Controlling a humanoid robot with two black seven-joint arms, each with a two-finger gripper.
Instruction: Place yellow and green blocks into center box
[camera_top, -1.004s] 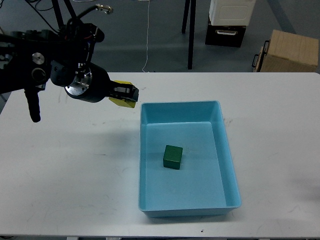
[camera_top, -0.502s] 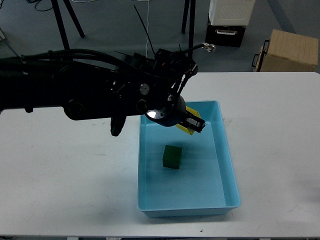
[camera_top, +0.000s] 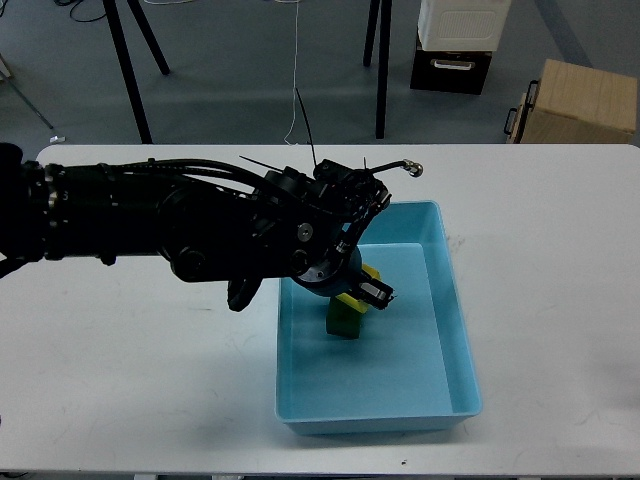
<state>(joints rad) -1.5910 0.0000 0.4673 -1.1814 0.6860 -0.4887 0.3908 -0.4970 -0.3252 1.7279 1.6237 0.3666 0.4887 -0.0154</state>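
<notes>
Inside blue box (camera_top: 455, 330) | left pincer (camera_top: 372, 293) grips yellow block (camera_top: 358, 291) | just above green block (camera_top: 345, 321)

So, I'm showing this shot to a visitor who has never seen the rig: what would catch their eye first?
The big black left arm reaching from the left edge across the white table, ending with the left gripper inside the light blue box at the centre. There it is shut on the yellow block, held just over the green block on the box floor.
</notes>
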